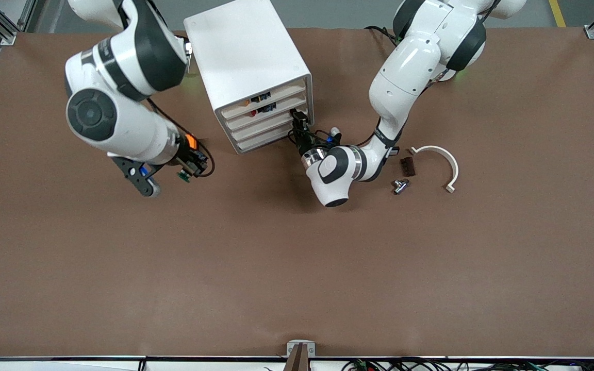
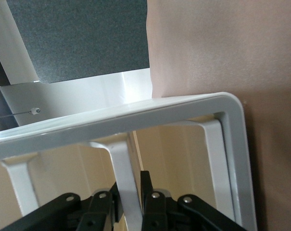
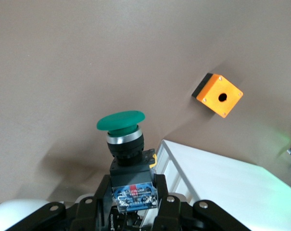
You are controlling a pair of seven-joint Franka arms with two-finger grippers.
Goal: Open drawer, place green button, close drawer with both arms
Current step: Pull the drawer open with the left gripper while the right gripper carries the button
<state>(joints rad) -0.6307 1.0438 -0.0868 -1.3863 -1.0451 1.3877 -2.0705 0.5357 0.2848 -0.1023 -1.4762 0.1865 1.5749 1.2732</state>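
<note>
The button [image 3: 125, 144] sits clamped by its black-and-blue body in the right gripper [image 3: 133, 204], green cap pointing away from the wrist – it is up in the air over bare table [image 1: 297, 268] off the cabinet's right-arm side, with the orange box [image 1: 191, 140] just beside the gripper in the front view. In the right wrist view the orange box lies flat on the brown surface, apart from the white cabinet [image 1: 248, 56], whose top edge shows close to the button.

The drawer [image 1: 265, 127], third from the top, looks flush with the cabinet front like the others (two upper drawers show red and black parts). The left gripper [image 1: 299, 123] is at the cabinet's front corner toward the left arm's end, level with that drawer; its fingers [image 2: 150, 192] are drawn narrow on a thin white upright rib of the drawer front.

Toward the left arm's end of the table lie a small dark block [image 1: 408, 166], a metal fitting [image 1: 400, 185] and a white curved clamp [image 1: 444, 165], all near the left arm's wrist – the wide stretch of table nearer the front camera is open brown surface.
</note>
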